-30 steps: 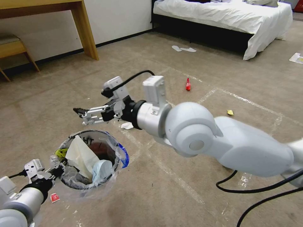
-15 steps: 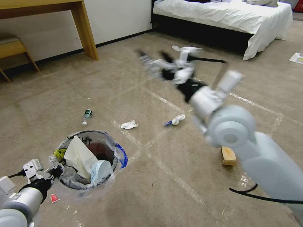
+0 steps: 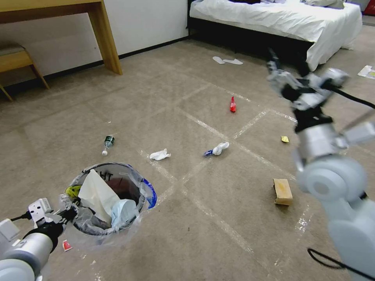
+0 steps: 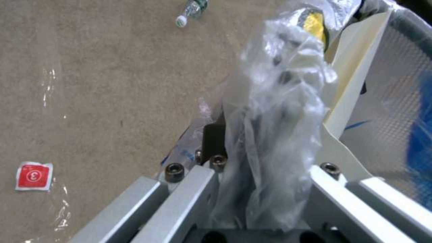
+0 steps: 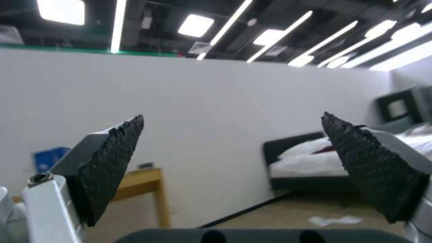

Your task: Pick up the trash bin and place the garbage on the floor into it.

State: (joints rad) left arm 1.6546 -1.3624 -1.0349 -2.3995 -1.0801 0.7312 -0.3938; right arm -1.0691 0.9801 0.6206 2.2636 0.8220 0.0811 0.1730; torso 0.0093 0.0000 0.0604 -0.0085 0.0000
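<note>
Trash bin [image 3: 111, 203], a small round grey bin lined with crinkled clear plastic bag, hangs just above the beige carpet [image 3: 164, 101], with the left gripper [image 3: 70, 212] clamped on the rim and bunched liner on the bin's left side. In the left wrist view the liner [image 4: 279, 135] is pinched between the metal fingers [image 4: 193, 189]. Inside the bin lie a cream sheet of paper [image 3: 95, 193] and a pale blue mask [image 3: 125, 210]. A small red square wrapper [image 3: 67, 245] lies on the carpet just beside the bin, near the left arm. Beyond the bin, a small plastic bottle [image 3: 107, 142] and a crumpled white tissue [image 3: 160, 155] lie near it; a white and blue crumpled wad [image 3: 216, 149] sits farther off. A brown paper box [image 3: 282, 191], a yellow wrapper [image 3: 285, 139] and a red wrapper [image 3: 233, 104] lie well apart from the bin. The right gripper [image 3: 287, 72] is raised in the air far from the bin, toward the white bed [image 3: 281, 19], its jaws spread wide and holding nothing; its black textured pads [image 5: 112, 162] stand apart.
</note>
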